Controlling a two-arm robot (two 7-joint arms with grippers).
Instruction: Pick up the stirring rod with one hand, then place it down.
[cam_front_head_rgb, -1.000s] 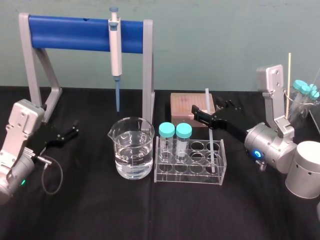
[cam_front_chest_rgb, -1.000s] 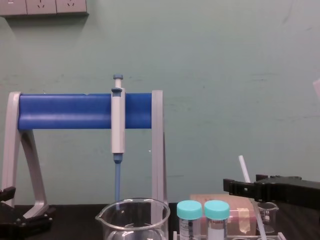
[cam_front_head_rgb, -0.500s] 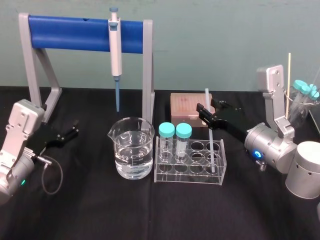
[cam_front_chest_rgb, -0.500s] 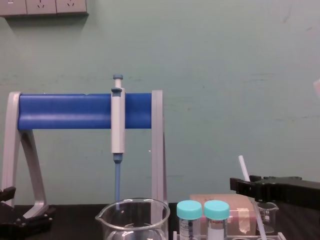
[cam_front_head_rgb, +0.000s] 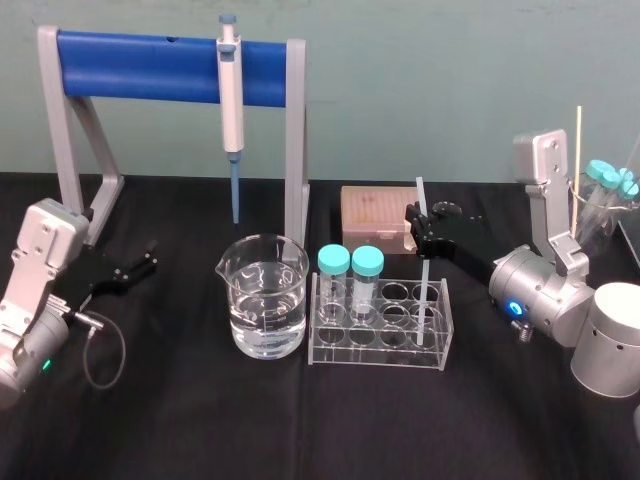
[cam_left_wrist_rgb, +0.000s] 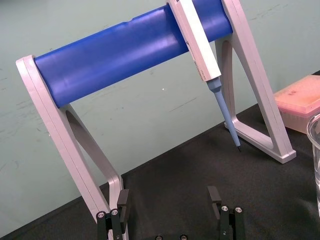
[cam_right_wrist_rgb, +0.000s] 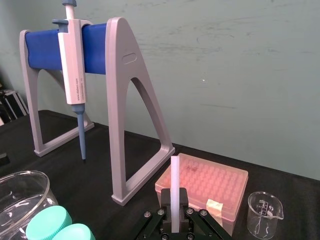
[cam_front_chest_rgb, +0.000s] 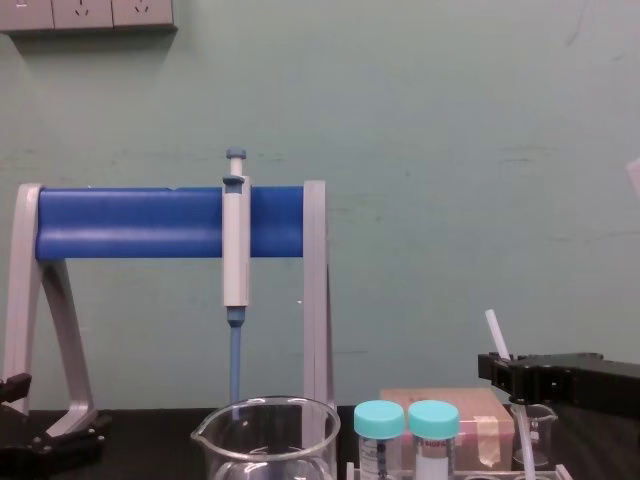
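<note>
- head view: the stirring rod (cam_front_head_rgb: 420, 200) stands nearly upright, long axis vertical, its lower end down in a back right hole of the clear plastic rack (cam_front_head_rgb: 380, 345). the right gripper (cam_front_head_rgb: 422, 232) reaches in level from the right and meets the rod's upper part, with the top end poking out above the jaws. the left gripper (cam_front_head_rgb: 140, 268) rests far off on the left of the black surface (cam_front_head_rgb: 200, 420), beyond the glass beaker (cam_front_head_rgb: 265, 300) of water, so the right arm is plainly the nearer one.
- left wrist view: the left gripper (cam_left_wrist_rgb: 169, 192) has its jaws spread wide with nothing between them.
- right wrist view: the right gripper (cam_right_wrist_rgb: 174, 200) has its jaws closed in against the stirring rod (cam_right_wrist_rgb: 175, 175), which rises straight up from between them. the rod is smooth, white and slightly see-through. a ridged pink box (cam_right_wrist_rgb: 210, 185) sits behind.
- chest view: the stirring rod (cam_front_chest_rgb: 496, 333) leans a touch to the left above the blocky black right gripper (cam_front_chest_rgb: 512, 370).
- judgement: since the rod sits in a hole, a straight upward pull looks needed. it is slim and slick, so it may slip or tip in the grip.
</note>
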